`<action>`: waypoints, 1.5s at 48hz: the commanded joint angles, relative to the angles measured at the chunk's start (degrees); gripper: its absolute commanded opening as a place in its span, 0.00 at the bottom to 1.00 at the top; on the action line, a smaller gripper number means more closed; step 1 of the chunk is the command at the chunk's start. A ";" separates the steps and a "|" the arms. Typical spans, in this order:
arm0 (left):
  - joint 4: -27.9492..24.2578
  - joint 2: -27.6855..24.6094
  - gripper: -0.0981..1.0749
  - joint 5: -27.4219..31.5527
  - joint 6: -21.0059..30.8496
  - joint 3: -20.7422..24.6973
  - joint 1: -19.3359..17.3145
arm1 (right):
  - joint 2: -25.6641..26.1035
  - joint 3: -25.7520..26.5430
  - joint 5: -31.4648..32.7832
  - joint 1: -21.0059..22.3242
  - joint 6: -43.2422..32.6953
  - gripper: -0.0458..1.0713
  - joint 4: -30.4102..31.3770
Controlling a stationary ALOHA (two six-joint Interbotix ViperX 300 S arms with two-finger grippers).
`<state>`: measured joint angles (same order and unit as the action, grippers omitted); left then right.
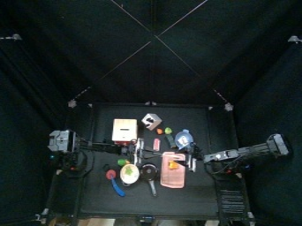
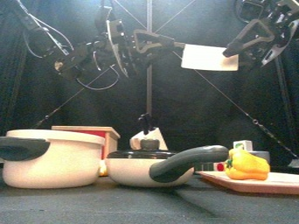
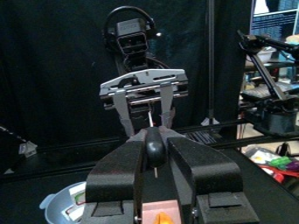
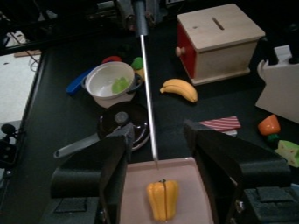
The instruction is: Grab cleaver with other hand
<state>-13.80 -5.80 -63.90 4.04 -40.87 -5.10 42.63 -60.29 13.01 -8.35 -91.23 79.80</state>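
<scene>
1. High above the worktop (image 2: 105, 206), cleaver (image 2: 205, 57) held in the air; pale blade flat-on in the front view, toward the right side; dark handle pointing to the left.
2. Around that handle, left end effector (image 3: 153, 144) clamped tight; rounded handle end showing between its two jaws in the left wrist view.
3. Astride the blade, right end effector (image 4: 156, 133) spread wide; blade seen edge-on as a thin line running down the middle of the gap, clear space on either side, neither jaw touching it.
4. Below the cleaver, yellow pepper (image 4: 162, 199) lying on a pink cutting board (image 4: 193, 188).
5. Just beside the board, dark pan (image 2: 152, 166) with a long handle; near it, a white pot (image 2: 52, 157) at the front left.
6. Farther back, banana (image 4: 177, 90) lying alone on the worktop; beyond it, a wooden box (image 4: 222, 35) with a red side and a slot on top.
</scene>
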 commanded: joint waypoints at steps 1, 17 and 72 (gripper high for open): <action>0.35 0.26 0.59 -0.62 -0.09 1.32 -0.18 | 0.09 1.05 0.09 -0.09 0.09 0.80 -0.26; 1.05 0.18 0.59 -0.62 -0.70 1.41 -0.26 | 0.18 0.79 0.18 -0.18 0.18 0.80 -1.67; 2.72 -1.67 0.59 -0.62 -0.97 1.41 -0.09 | 2.11 -0.70 2.20 -0.44 0.26 0.57 -4.92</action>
<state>-11.43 -8.00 -63.90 3.25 -40.78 -5.19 44.91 -61.35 15.12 -8.61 -91.14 75.15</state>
